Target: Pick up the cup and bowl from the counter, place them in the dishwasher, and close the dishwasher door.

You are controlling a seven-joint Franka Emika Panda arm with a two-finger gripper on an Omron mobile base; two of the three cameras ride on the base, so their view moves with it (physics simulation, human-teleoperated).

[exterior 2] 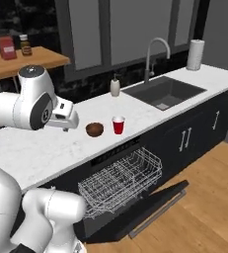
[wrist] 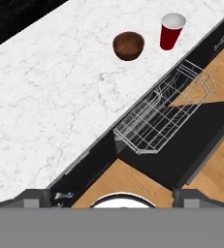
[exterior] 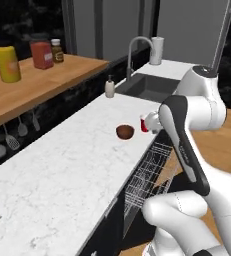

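On the white marble tabletop [exterior 2: 46,148], going left to right, the dark brown bowl [exterior 2: 94,129] sits first, then the red cup [exterior 2: 118,125] just beside it, upright and not touching. Both stand near the front edge, left of the sink [exterior 2: 164,93]. Below them the dishwasher [exterior 2: 116,190] is open: its silver wire rack [exterior 2: 121,181] is pulled out over the black door [exterior 2: 152,202], which lies folded down toward the wooden floor. The pincer [wrist: 111,193] hangs above the tabletop edge, spread wide, with nothing between its fingertips [wrist: 36,197].
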